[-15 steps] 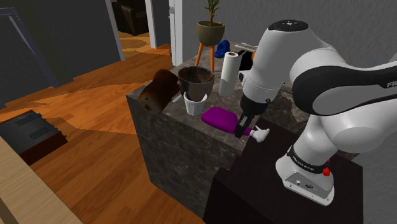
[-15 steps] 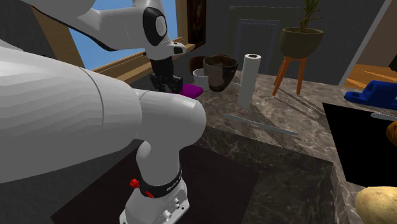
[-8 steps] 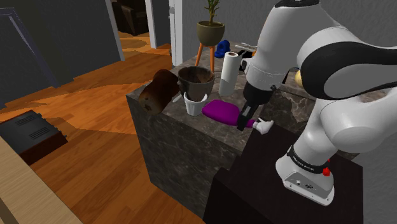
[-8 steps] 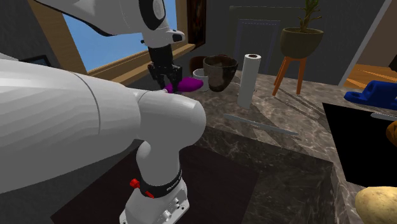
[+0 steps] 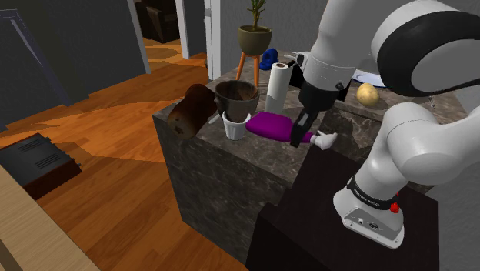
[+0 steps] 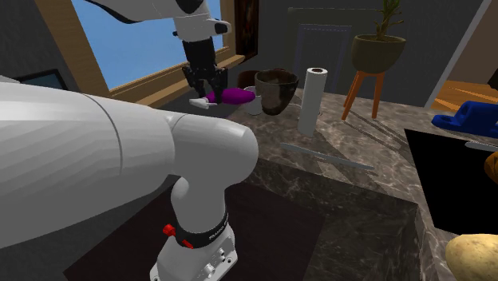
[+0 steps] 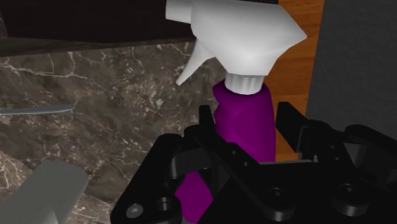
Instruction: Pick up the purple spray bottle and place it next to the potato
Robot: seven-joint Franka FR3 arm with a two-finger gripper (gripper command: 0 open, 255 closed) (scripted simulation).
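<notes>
Dark stone worktop (image 6: pixel 351 185), veined with pale marbling, carries a polished sheen. The spray bottle (image 5: pixel 269 123) has a smooth, softly glossy purple body that looks like plastic, topped by a matt white trigger head (image 7: pixel 235 38). The hand (image 7: pixel 247 121) is matt black and hard-edged, the arm (image 5: pixel 419 146) glossy white. The floor (image 5: pixel 115 138) is shiny, warm-toned wood planking.

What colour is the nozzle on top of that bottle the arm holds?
The nozzle is white, on a purple bottle; the wrist view shows it best.
</notes>
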